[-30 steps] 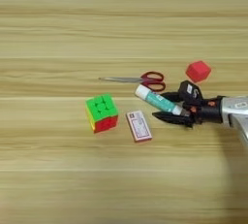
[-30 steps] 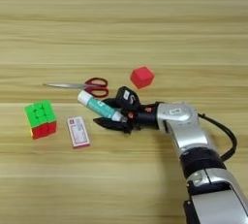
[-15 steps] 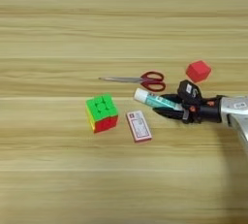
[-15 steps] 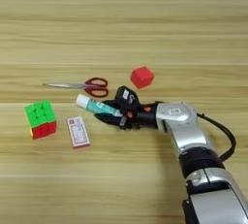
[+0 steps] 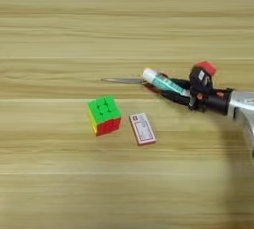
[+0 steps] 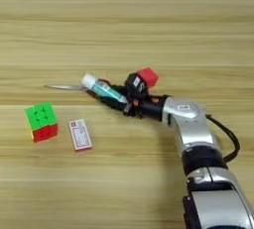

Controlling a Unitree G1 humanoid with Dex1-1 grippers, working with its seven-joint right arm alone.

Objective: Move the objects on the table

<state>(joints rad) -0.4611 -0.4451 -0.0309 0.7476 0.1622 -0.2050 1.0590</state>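
**A:** Start at the near side of the desk [image 5: 59,193]: bare wood, then the box [image 5: 142,128] lying flat, and just to its left the puzzle cube [image 5: 104,115], green face up. Neither is being touched.

**B:** And a row further back, the action. The gripper [image 6: 110,96] reaches in from the right edge, and the glue stick [image 6: 103,88] sits in it, white cap pointing left and toward the far edge.

**A:** Lifted, would you say?

**B:** It looks tilted, cap end up, but I can't be sure it's clear of the wood. The fingers [image 5: 171,97] are clamped on the teal barrel, one on each side, no gap showing.

**A:** The scissors [image 6: 64,87] lie right underneath; only the blades poke out to the left, handles hidden by the stick and gripper.

**B:** That's the hazard. To do this step well, I'd say raise the stick straight up before any sideways travel, so the fingers don't drag the scissors along.

**A:** And the grip is back on the barrel, a long lever ahead of it.

**B:** So move slowly; a round stick could swivel in that pinch.

**A:** Farthest back, the red cube [image 6: 148,77], just behind the gripper's body, close enough that I can't tell whether they touch.

**B:** Another reason to lift first.
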